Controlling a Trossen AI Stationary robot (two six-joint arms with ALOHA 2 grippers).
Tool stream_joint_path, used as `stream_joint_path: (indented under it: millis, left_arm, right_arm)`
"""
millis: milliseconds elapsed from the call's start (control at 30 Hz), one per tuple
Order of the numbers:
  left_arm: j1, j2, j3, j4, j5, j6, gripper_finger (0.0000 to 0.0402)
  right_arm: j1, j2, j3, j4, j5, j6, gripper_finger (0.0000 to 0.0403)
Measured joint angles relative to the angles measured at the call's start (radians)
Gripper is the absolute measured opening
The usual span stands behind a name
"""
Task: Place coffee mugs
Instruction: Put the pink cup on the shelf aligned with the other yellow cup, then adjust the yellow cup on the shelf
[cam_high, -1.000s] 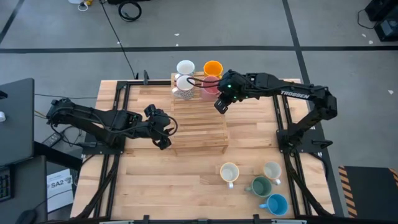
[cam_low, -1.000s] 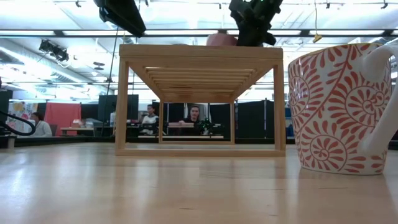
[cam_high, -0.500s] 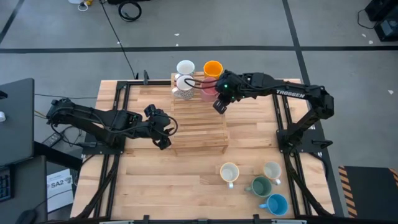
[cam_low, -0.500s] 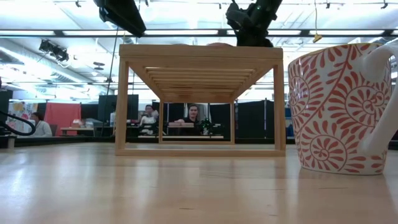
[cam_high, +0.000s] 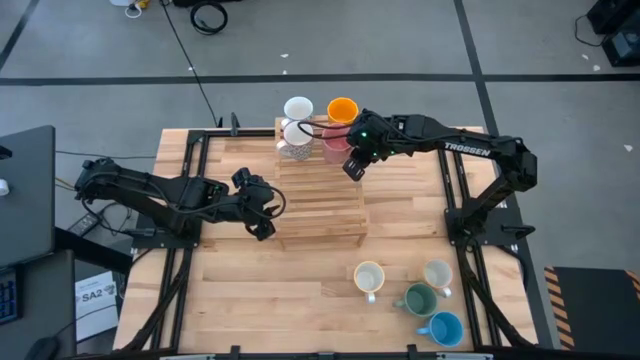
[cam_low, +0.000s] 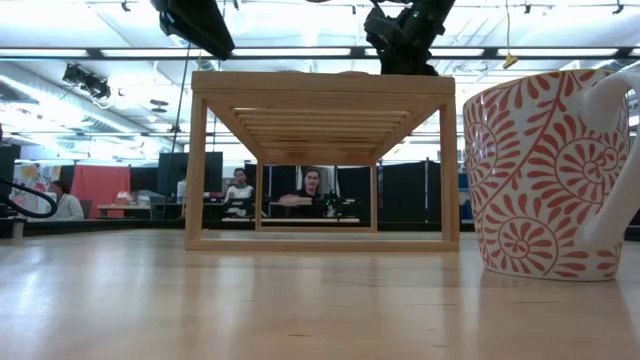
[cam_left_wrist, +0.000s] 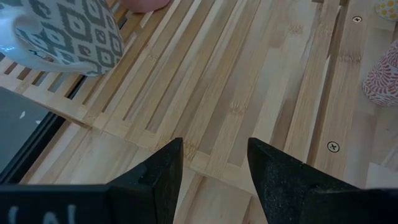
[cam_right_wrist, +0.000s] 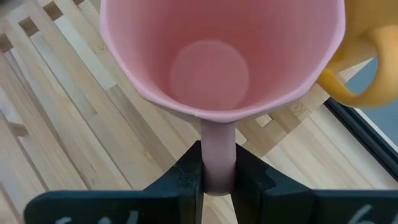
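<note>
A pink mug (cam_right_wrist: 217, 56) is at the far end of the wooden slatted rack (cam_high: 320, 195), beside an orange mug (cam_high: 342, 108). My right gripper (cam_high: 352, 165) is shut on it. A white mug (cam_high: 298, 107) and a grey-patterned mug (cam_left_wrist: 68, 34) stand on the rack's far left part. My left gripper (cam_left_wrist: 214, 146) hovers open over the rack's near left corner, holding nothing. Several more mugs stand on the table at the near right, among them a red-patterned one (cam_low: 540, 170), a green one (cam_high: 418, 298) and a blue one (cam_high: 445, 328). My right gripper pinches the pink mug's side handle (cam_right_wrist: 217, 140) between its two fingers, which slant down from the table's near right side. The mug stays upright with its mouth up. Whether its base rests on the slats, I cannot tell.
The rack's middle and near slats (cam_left_wrist: 249, 74) are bare. Black frame rails (cam_high: 455, 190) run along both sides of the table. People sit in the room beyond the table (cam_low: 312, 190).
My right gripper has carried the pink mug a little down and toward the rack's far end, closer to the orange mug. In the low view the mug has sunk almost out of sight behind the rack's top.
</note>
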Motion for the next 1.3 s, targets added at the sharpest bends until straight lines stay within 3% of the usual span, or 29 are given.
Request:
stream_joint_path:
  millis: [400,1000,1300]
  left_arm:
    - [0.000,0.000,0.000,0.000,0.000,0.000,0.0185]
    - [0.000,0.000,0.000,0.000,0.000,0.000,0.0185]
    - [0.000,0.000,0.000,0.000,0.000,0.000,0.0185]
  right_arm:
    - [0.000,0.000,0.000,0.017,-0.005,0.000,0.0081]
    - [0.000,0.000,0.000,0.018,-0.006,0.000,0.0159]
    - [0.000,-0.001,0.000,0.019,-0.006,0.000,0.0174]
